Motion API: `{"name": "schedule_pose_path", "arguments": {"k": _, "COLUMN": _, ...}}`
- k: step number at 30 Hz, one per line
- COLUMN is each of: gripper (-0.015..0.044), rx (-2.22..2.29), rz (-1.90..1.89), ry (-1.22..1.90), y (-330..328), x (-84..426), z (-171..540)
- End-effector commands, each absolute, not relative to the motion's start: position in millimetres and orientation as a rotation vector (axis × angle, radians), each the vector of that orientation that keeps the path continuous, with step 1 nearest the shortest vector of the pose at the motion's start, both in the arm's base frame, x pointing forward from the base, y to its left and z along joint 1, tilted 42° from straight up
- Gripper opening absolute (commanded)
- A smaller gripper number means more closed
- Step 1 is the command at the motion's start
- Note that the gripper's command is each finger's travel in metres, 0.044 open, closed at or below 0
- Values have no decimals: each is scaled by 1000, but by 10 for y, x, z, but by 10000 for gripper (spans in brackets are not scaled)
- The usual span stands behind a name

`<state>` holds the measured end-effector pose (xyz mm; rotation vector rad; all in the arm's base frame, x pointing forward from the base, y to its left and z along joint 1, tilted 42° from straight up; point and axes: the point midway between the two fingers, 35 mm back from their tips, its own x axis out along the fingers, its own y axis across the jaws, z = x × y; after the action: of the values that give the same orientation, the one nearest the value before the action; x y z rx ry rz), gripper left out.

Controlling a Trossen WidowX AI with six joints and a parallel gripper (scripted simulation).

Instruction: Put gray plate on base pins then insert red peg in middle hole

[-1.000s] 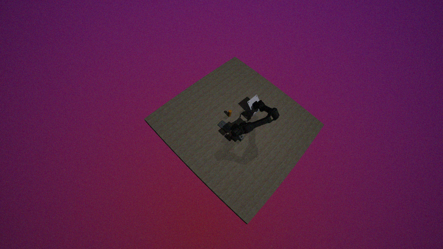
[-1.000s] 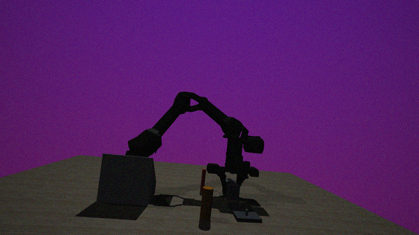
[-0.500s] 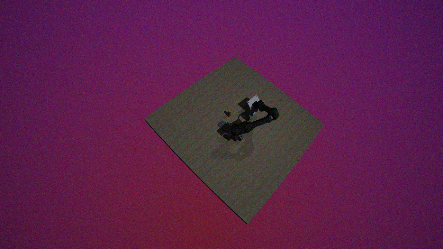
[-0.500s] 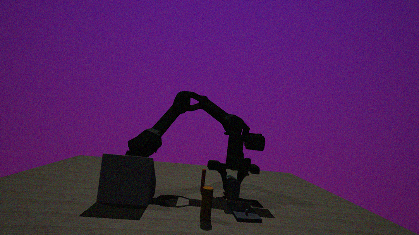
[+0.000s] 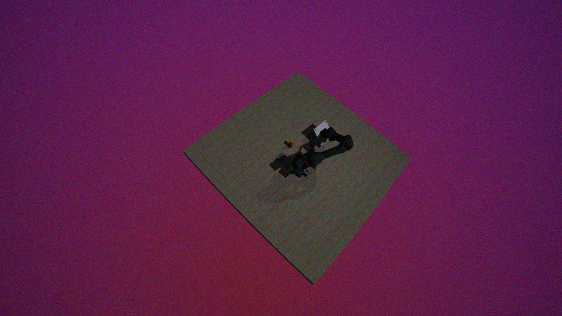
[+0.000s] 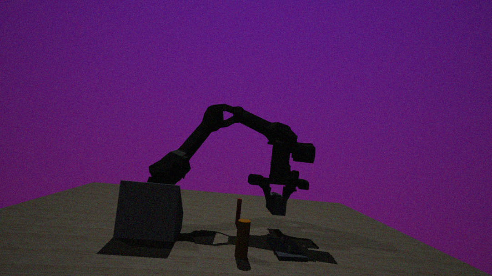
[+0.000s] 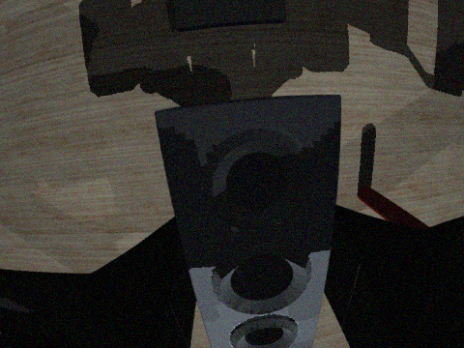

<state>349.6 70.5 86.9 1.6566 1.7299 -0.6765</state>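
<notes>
My gripper (image 6: 276, 202) (image 7: 256, 212) is shut on the gray plate (image 6: 277, 209) (image 7: 309, 217) and holds it above the table; part of the plate also shows in the top view (image 5: 306, 172). Its holes face the wrist camera. The dark base (image 6: 290, 254) (image 7: 229, 14) lies on the table below the plate in the exterior view, largely in shadow; its pins are not clear. The red peg (image 6: 238, 210) (image 7: 387, 208) stands upright left of the gripper in the exterior view. It is mostly hidden by the arm in the top view (image 5: 314, 167).
An orange cylinder (image 5: 291, 144) (image 6: 242, 239) stands upright, nearer the exterior camera than the red peg. The robot's box-shaped mount (image 6: 147, 211) is at the left in the exterior view. The wooden table (image 5: 314, 235) ends in open edges.
</notes>
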Motion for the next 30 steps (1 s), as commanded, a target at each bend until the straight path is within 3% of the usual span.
{"name": "schedule_pose_path", "arguments": {"k": 1, "gripper": 0, "rx": 1650, "rz": -674, "ry": 1717, "y": 604, "x": 3522, "z": 977}}
{"name": "schedule_pose_path", "arguments": {"k": 21, "gripper": 0, "rx": 1656, "rz": -672, "ry": 1724, "y": 229, "x": 3480, "z": 1473}}
{"name": "schedule_pose_path", "arguments": {"k": 30, "gripper": 0, "rx": 1651, "rz": -674, "ry": 1719, "y": 147, "x": 3520, "z": 1325}}
